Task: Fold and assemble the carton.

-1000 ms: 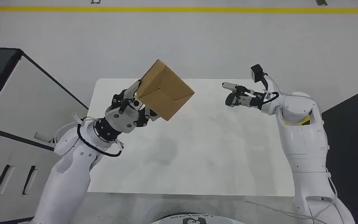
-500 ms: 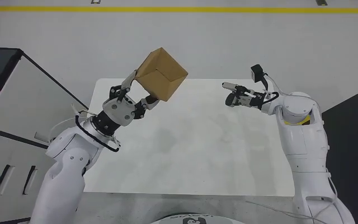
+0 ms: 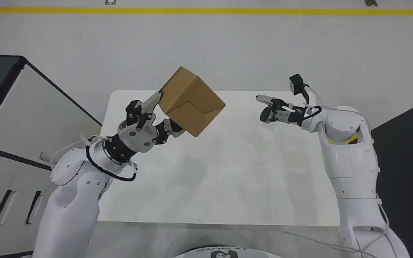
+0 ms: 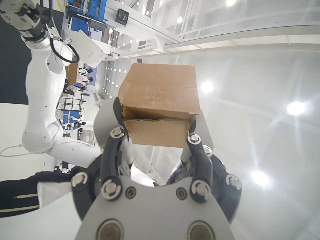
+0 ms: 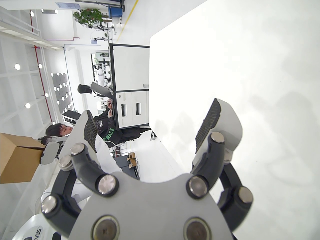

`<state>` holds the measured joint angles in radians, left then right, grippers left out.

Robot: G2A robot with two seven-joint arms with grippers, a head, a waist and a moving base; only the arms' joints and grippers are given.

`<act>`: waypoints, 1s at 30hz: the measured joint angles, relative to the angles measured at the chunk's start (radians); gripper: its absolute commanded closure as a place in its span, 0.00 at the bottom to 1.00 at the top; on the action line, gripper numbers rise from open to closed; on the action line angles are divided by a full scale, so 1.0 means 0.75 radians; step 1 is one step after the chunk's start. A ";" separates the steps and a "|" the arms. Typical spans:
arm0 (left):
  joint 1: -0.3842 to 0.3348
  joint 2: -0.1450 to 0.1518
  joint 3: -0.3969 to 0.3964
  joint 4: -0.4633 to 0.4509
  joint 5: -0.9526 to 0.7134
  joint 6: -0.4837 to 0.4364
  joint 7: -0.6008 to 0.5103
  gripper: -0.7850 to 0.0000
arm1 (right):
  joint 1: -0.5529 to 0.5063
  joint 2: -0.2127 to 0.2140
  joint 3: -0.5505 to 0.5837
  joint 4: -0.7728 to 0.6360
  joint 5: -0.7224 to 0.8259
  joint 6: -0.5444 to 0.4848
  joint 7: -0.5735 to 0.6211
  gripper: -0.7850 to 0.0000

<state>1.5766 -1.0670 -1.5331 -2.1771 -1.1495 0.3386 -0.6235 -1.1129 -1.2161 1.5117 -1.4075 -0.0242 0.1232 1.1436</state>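
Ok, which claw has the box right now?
The left claw: it is shut on the brown box, held up over the table's far left corner. The right claw is open and empty.

Figure: the two arms I drive, as built.
Left arm (image 3: 76, 190) and right arm (image 3: 352, 158), the right yellow-banded at the elbow: glossy white shells, black joint collars; a black cable (image 3: 111, 174) girds the left forearm. My left gripper (image 4: 155, 116) and right gripper (image 5: 152, 111): grey palm plates, silver screws (image 5: 197, 185), black linkages, white fingers (image 5: 232, 123) with ribbed black pads (image 5: 210, 118).
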 measured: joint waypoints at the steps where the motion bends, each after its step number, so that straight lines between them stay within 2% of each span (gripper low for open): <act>1: 0.000 0.000 0.000 0.000 0.000 0.000 0.002 1.00 | 0.000 0.000 0.000 0.000 0.000 0.000 0.000 0.00; 5: -0.003 0.000 0.002 0.011 0.052 -0.032 0.003 1.00 | 0.000 0.000 0.000 0.000 0.000 0.000 0.000 0.00; 12: -0.023 0.023 -0.022 0.078 0.556 -0.230 -0.188 1.00 | 0.000 0.000 0.000 0.000 0.000 0.000 0.000 0.00; 16: -0.040 0.028 -0.017 0.149 0.699 -0.354 -0.273 1.00 | 0.000 0.000 0.000 0.000 0.000 0.000 0.000 0.00; 18: -0.045 0.026 -0.011 0.175 0.698 -0.418 -0.275 1.00 | 0.000 0.000 0.000 0.000 0.000 0.000 0.000 0.00; 24: -0.047 0.028 -0.012 0.164 0.703 -0.396 -0.266 1.00 | 0.000 0.000 0.000 0.000 0.000 0.000 0.000 0.00; 26: -0.054 0.032 -0.004 0.167 0.796 -0.409 -0.268 1.00 | 0.000 0.000 0.000 0.000 0.000 0.000 0.000 0.00; 30: -0.086 0.037 0.022 0.204 1.081 -0.518 -0.230 1.00 | 0.000 0.000 0.000 0.000 0.000 0.000 0.000 0.00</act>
<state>1.5125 -1.0392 -1.5169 -2.0241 -0.3384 -0.0497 -0.7958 -1.1129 -1.2161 1.5117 -1.4075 -0.0242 0.1232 1.1436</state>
